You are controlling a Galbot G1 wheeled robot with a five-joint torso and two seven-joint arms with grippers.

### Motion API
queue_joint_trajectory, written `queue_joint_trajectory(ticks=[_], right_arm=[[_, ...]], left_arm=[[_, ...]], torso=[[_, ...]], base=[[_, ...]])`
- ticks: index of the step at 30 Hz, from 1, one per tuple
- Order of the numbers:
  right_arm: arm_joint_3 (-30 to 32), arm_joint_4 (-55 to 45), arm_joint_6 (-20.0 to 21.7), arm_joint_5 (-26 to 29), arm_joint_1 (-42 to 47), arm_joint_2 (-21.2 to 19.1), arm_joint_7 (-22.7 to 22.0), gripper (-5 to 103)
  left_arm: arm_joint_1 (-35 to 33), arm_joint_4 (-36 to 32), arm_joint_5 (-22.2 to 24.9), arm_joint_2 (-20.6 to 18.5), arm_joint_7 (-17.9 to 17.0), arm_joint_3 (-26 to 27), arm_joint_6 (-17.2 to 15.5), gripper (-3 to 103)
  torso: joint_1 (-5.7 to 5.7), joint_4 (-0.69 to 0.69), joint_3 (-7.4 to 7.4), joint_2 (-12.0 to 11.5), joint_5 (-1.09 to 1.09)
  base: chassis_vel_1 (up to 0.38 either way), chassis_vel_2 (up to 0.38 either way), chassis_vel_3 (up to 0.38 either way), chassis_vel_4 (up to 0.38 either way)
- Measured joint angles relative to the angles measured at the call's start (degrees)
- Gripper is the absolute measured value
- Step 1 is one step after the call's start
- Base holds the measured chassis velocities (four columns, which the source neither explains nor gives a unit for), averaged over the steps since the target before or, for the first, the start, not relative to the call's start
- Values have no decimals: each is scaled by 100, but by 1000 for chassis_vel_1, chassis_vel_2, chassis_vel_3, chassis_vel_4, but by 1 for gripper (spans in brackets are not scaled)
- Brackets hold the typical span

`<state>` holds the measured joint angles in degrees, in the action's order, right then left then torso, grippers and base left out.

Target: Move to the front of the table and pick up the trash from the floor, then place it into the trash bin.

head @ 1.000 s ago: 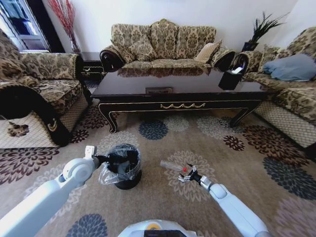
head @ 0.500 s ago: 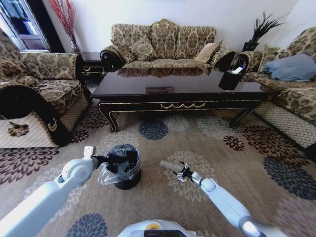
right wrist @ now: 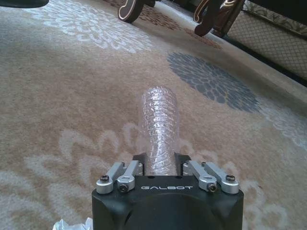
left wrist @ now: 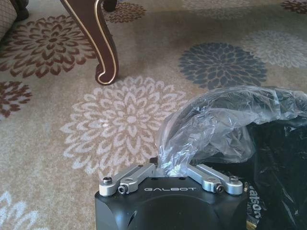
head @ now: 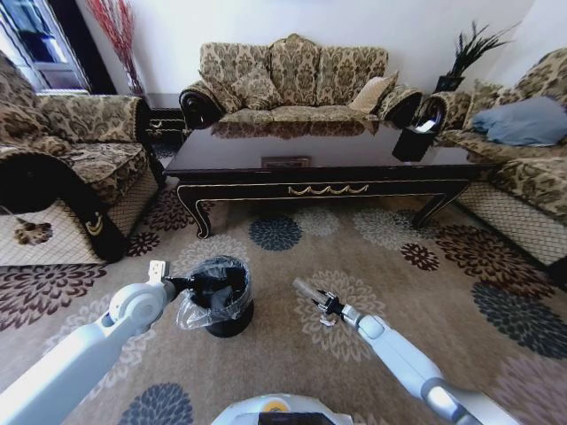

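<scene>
Crinkled clear plastic trash tube (right wrist: 159, 127) sits pinched in right tool (right wrist: 158, 168); left tool (left wrist: 171, 168) pinches black bin's (head: 229, 320) plastic liner (left wrist: 216, 127).

Crinkled clear plastic tube (right wrist: 159, 134) above carpet, black bag-lined bin (head: 221, 297) nearby, dark glossy table (head: 323, 159) beyond

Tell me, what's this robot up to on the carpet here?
It is tidying litter. Its right gripper is shut on a clear crinkly plastic tube, low over the carpet. Its left gripper grips the plastic bag lining the small black trash bin, in front of the coffee table.
</scene>
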<state>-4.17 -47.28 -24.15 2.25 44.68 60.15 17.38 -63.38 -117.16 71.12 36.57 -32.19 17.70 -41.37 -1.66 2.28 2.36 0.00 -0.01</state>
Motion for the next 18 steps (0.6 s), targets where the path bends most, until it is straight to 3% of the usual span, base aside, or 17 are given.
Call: queue_joint_trajectory(ticks=[3, 9, 13, 14, 15, 16, 18], right_arm=[[89, -115, 26, -3, 100, -40, -63, 24], [438, -769, 213, 225, 438, -294, -141, 16], [967, -2263, 467, 1167, 894, -666, -462, 16], [1045, -2921, 642, 1748, 933, -797, -626, 16], [1045, -2921, 642, 1748, 933, -797, -626, 16], [1061, -3370, 766, 2091, 911, -872, -723, 16], [1078, -3815, 907, 2398, 892, -954, -844, 16]], left_arm=[[-8, 1, -6, 33, 3, -34, 8, 3], [151, 52, -10, 75, 7, -288, 9, 3], [605, 244, 44, 147, 126, -745, -1, 3], [663, 232, 66, 142, 150, -816, 0, 3], [663, 232, 66, 142, 150, -816, 0, 3], [687, 195, 70, 117, 155, -859, 25, 3], [791, 180, 24, 83, 202, -991, 86, 3]], torso=[[0, 0, 0, 0, 2], [0, -1, 0, 0, 3], [0, 5, 0, 0, 0], [0, 6, 0, 0, -2], [0, 6, 0, 0, -2], [0, -2, 0, 0, -1], [0, -8, 0, 0, 2]], base=[[0, 0, 0, 0], [0, 0, 0, 0], [0, 0, 0, 0], [0, 0, 0, 0], [0, 0, 0, 0], [0, 0, 0, 0], [0, 0, 0, 0]])
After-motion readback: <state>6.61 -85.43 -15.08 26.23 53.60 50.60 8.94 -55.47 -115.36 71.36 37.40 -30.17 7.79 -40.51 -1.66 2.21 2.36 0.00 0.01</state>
